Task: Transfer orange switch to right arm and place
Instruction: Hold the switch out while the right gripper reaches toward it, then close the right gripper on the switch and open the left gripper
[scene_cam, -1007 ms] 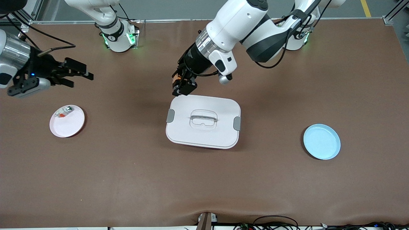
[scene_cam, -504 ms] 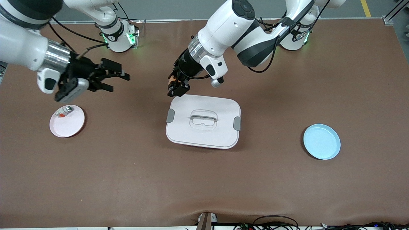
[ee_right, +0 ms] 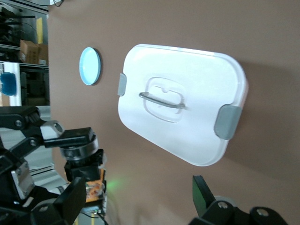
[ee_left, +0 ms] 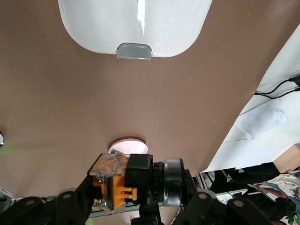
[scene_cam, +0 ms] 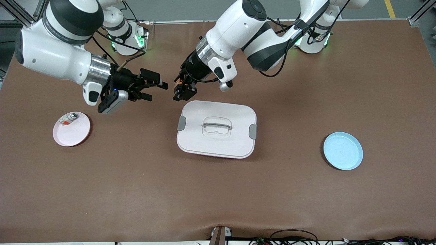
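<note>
A brown surface (scene_cam: pixel 136 190) carries a white lidded box (scene_cam: pixel 216 129), a pink plate (scene_cam: pixel 73 132) and a blue plate (scene_cam: pixel 343 151), well apart. Above bare surface beside the box, the left gripper (scene_cam: pixel 180 92) grasps the orange switch (ee_left: pixel 115 185); the right gripper (scene_cam: pixel 155 89) faces it, fingers released.

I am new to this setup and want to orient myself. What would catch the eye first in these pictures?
First, the two end effectors almost meeting in the air: the left end effector is shut on the orange switch, and the open right end effector faces it over the table. Below them, the white lidded box sits mid-table, with a pink plate and a blue plate toward either end.
</note>
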Robot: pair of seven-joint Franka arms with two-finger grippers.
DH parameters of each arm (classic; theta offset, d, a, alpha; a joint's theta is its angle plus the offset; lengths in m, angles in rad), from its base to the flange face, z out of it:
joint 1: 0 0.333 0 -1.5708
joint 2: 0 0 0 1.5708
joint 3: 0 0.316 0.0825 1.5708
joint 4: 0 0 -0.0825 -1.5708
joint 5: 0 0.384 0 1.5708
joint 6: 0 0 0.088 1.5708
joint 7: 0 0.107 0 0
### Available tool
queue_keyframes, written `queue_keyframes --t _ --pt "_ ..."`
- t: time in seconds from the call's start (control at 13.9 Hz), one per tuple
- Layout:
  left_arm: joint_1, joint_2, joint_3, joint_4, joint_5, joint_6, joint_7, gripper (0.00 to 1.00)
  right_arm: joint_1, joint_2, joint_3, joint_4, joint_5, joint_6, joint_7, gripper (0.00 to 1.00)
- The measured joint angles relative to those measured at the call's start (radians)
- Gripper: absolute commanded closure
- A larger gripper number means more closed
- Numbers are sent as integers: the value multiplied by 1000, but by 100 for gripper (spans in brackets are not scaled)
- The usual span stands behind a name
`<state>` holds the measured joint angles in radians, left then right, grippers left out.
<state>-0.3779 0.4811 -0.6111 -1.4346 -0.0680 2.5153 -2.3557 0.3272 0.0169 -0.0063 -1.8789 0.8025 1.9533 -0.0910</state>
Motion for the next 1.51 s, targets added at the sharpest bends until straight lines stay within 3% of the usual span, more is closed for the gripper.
queue_keyframes --t 0.5,1.51 --pt "0 3 3 0 0 8 0 70 4 19 -1 -5 74 0 -5 0" --pt "0 28 4 0 8 35 4 70 77 19 -1 -5 80 73 -6 0"
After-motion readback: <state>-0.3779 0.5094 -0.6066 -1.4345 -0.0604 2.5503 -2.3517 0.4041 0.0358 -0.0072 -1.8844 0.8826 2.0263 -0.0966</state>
